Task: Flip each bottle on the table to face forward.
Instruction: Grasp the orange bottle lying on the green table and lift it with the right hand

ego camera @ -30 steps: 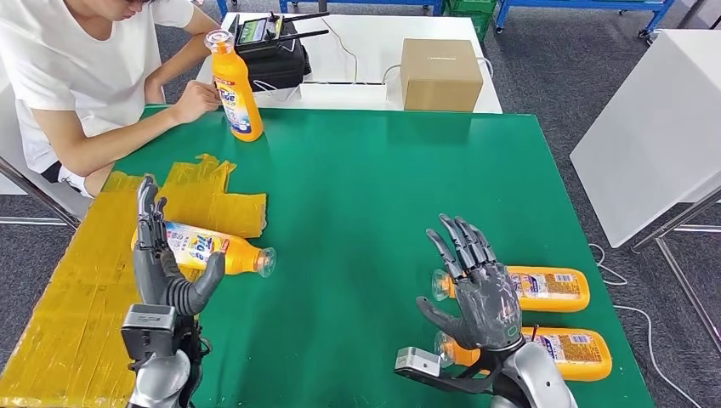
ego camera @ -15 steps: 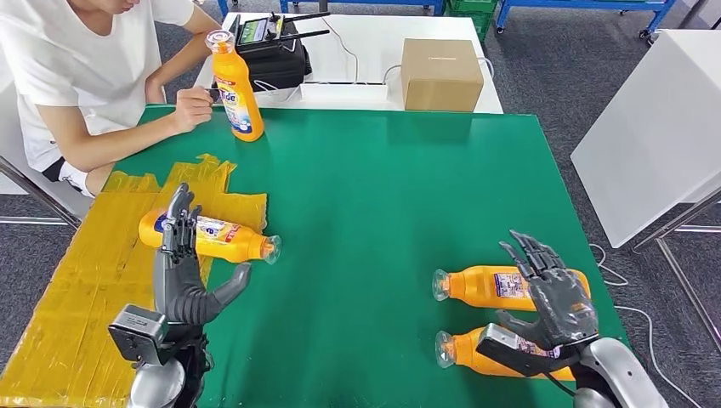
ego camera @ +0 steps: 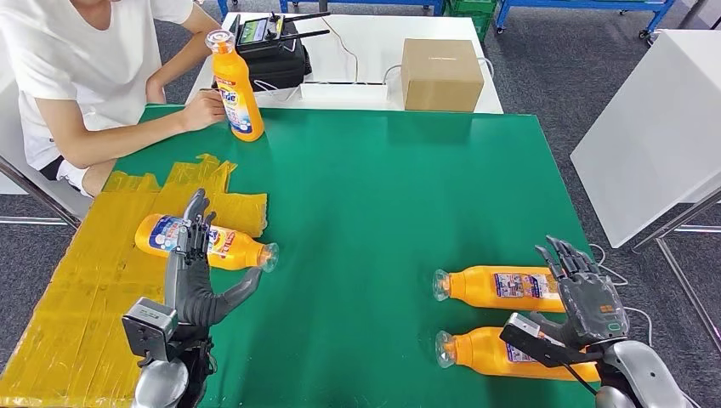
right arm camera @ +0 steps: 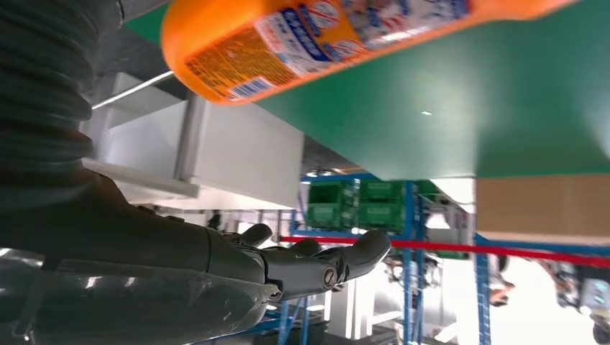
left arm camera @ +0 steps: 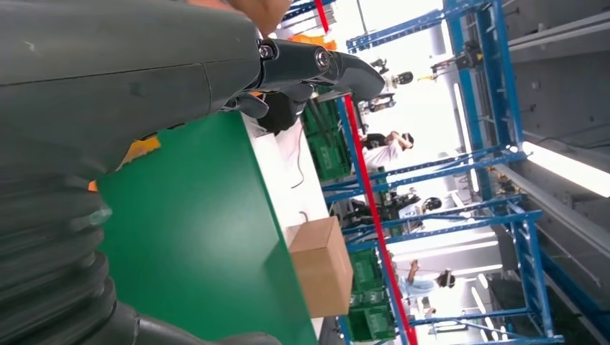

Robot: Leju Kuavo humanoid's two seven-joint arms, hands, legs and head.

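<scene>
Three orange bottles lie on the green table (ego camera: 374,195). One bottle (ego camera: 204,241) rests on the yellow taped patch at the left, label up. My left hand (ego camera: 197,280) hovers just in front of it, open, fingers spread and empty. Two more bottles lie at the right: the farther one (ego camera: 502,286) and the nearer one (ego camera: 502,354). My right hand (ego camera: 587,297) is raised over their bases at the table's right edge, open and holding nothing. The right wrist view has one bottle (right arm camera: 338,36) beside the empty fingers (right arm camera: 316,262). A fourth bottle (ego camera: 235,85) stands upright at the far left.
A person sits at the far left corner with a hand (ego camera: 202,109) against the upright bottle. A cardboard box (ego camera: 439,74) and a black case (ego camera: 274,53) stand on the white table behind. Another white table (ego camera: 655,127) is at the right.
My right hand has swung right and back, off the bottles to the table's edge. My left hand has drawn slightly right and lower. The person's hand stayed by the upright bottle.
</scene>
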